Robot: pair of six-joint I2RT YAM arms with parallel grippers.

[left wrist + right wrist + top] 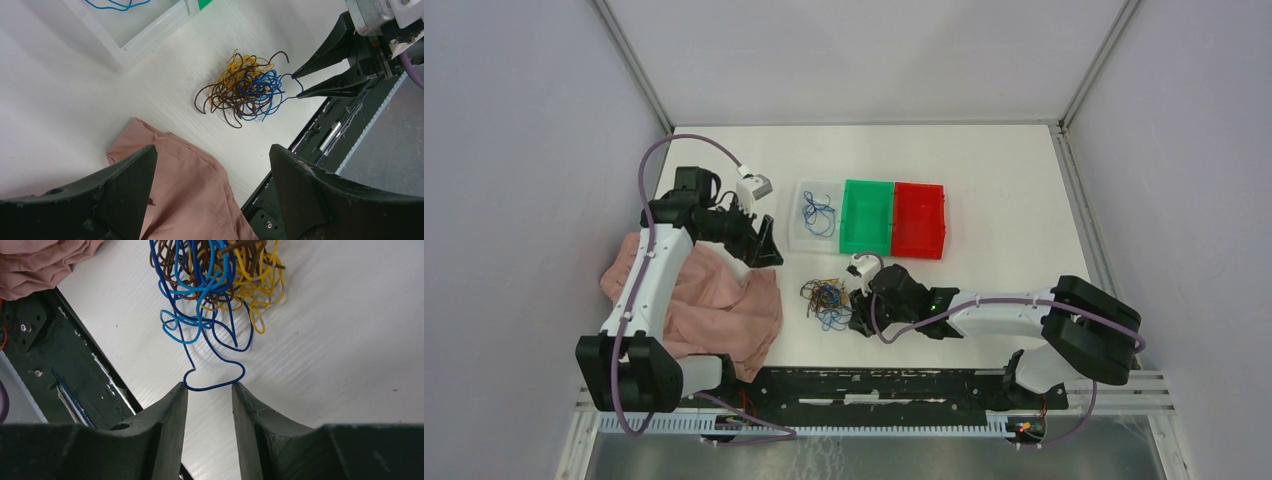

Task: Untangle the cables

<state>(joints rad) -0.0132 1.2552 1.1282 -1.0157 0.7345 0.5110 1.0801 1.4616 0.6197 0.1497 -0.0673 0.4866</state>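
From above, we see the cables on the table, between the bins and the arms, near the cloth. We fear a tug by the right claw drags the whole knot. The left wrist shows us the left claw wide and empty, and thin brown, yellow and blue wires in springy loops by the soft, creased cloth. The right wrist shows the right claw narrow around a blue loop, seemingly unpinched, so the slick wire could slip out.

Cables: 1 loose tangle of blue, yellow, brown wires, flat on worktop; 1 blue loop sticks out sideways.
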